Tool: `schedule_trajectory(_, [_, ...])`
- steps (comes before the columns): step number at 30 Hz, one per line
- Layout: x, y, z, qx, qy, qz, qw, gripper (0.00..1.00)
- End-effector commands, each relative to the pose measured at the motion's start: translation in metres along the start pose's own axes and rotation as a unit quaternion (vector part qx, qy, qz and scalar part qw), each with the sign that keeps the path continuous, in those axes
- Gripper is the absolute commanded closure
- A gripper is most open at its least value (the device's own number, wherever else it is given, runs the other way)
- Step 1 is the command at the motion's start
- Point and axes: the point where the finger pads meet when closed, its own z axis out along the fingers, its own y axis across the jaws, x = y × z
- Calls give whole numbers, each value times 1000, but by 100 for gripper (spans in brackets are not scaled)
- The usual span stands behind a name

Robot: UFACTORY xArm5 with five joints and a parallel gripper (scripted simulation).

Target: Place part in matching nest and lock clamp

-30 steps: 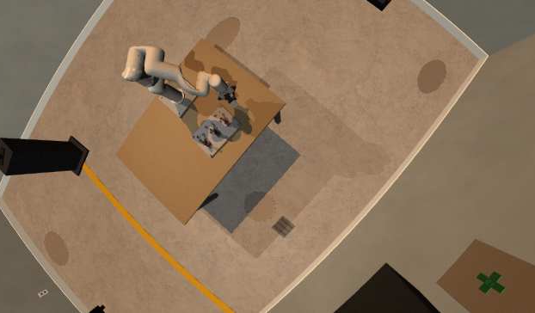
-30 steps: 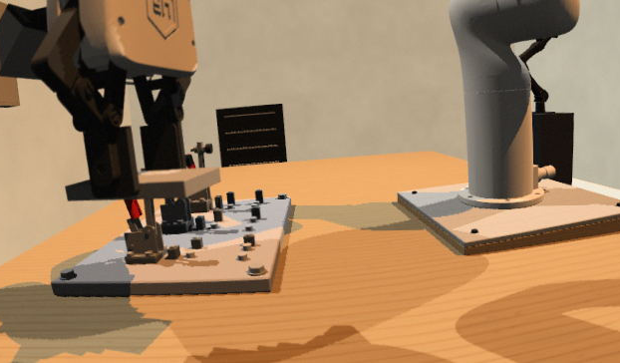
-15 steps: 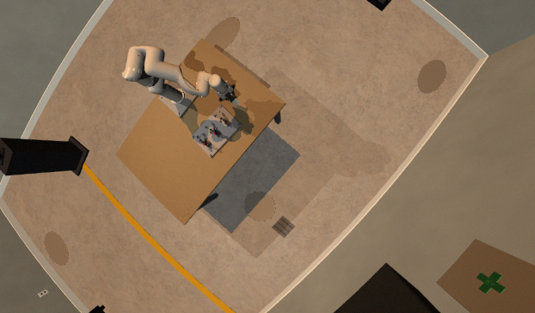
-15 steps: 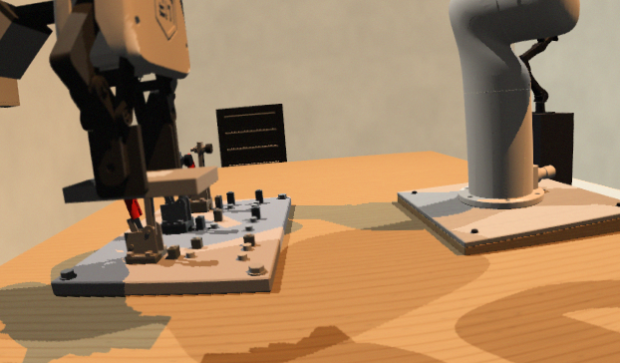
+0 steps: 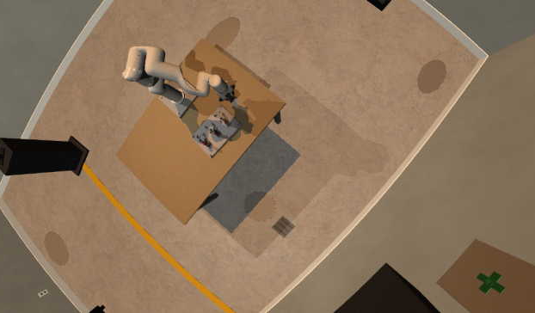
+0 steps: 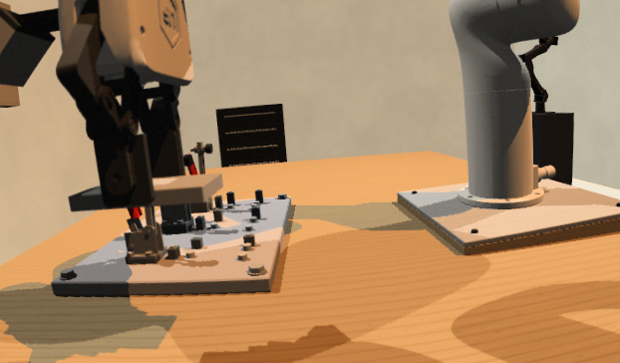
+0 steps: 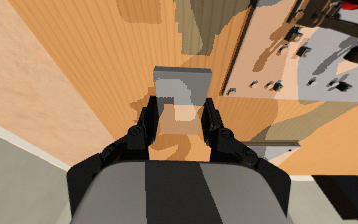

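My gripper (image 6: 138, 191) (image 7: 180, 106) is shut on the part (image 6: 187, 188) (image 7: 182, 90), a flat grey-tan block, and holds it level in the air by its long sides. In the exterior view the part hangs above the near left end of the fixture plate (image 6: 227, 284); in the wrist view it is over bare table just beside the plate's edge (image 7: 260, 60). The plate (image 5: 216, 129) carries dark blocks, small rest pads (image 6: 243, 257) and clamps with red handles (image 6: 189, 164) (image 7: 357, 6). One clamp base (image 6: 145, 244) stands below the gripper. Which clamps are open I cannot tell.
The fixture lies on a wooden table (image 6: 387, 299) (image 5: 162, 163). The arm's base plate (image 6: 511, 219) and column (image 6: 496, 125) stand to the right. A dark slatted box (image 6: 251, 135) stands behind the table. The table's edge (image 7: 25, 145) is at the left in the wrist view.
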Motion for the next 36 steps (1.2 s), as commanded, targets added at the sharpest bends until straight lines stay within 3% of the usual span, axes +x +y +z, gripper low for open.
schedule_trajectory(1, [2,-2,-1,3,4,0,1000,100])
schedule_trajectory(36, [-2,-2,21,3,4,0,1000,100])
